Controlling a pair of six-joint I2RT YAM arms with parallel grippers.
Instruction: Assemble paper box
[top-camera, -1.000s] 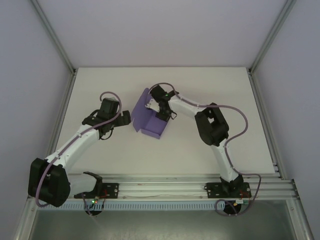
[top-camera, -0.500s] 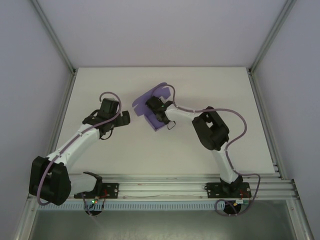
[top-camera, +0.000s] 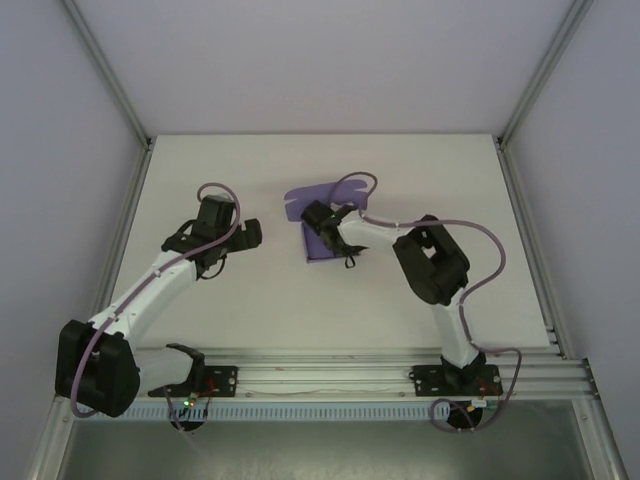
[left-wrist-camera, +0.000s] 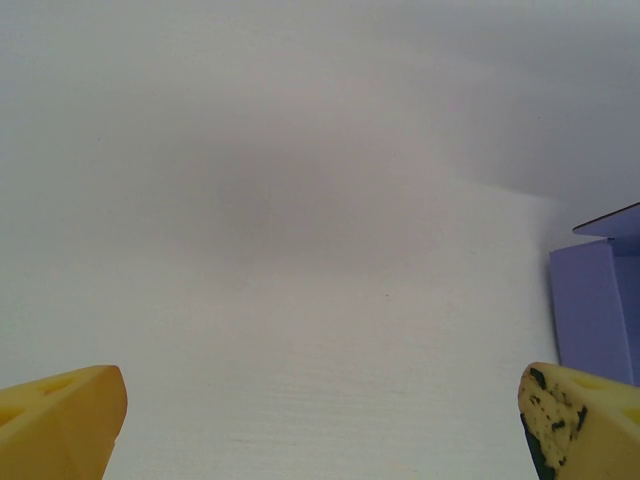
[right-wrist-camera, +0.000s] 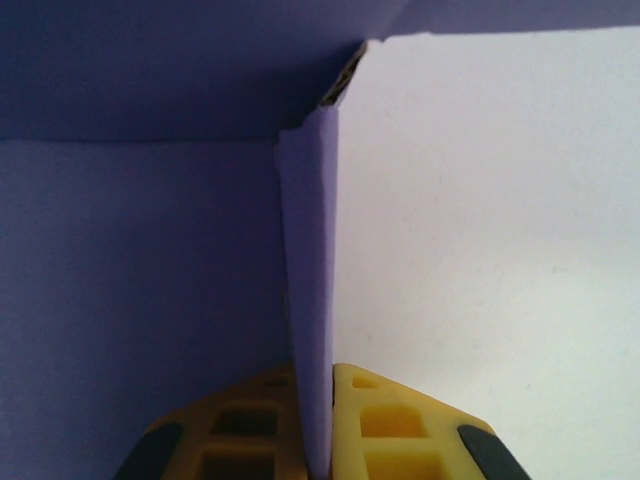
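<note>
Paper box (top-camera: 325, 247): partly folded purple card, lying mid-table (top-camera: 200, 170), toward the far half. Pinched by the right gripper (top-camera: 314, 216) on 1 thin upright wall, with yellow fingers (right-wrist-camera: 390, 420) clamped tight on either side of the card, as seen from the right wrist. Left gripper (top-camera: 249, 234) released, jaws spread wide, hovering near the box's left side but apart from it. Box corner visible at the right edge of the left wrist view.

Judged as mid-fold: several walls raised, a flap splayed out on the far side, no closed box shape yet.

Risks from here:
- Could crease or tear the thin wall if pulled or twisted hard from only 1 pinch point.
- Could drag the whole sheet across the smooth table instead of folding it, with nothing pinning the base.
- Could spring back open once let go, with no tab seen locked.
- Could miss the flap with the left gripper if the box shifts during the approach.

Best guarded against by bracing with the left before any further fold.
</note>
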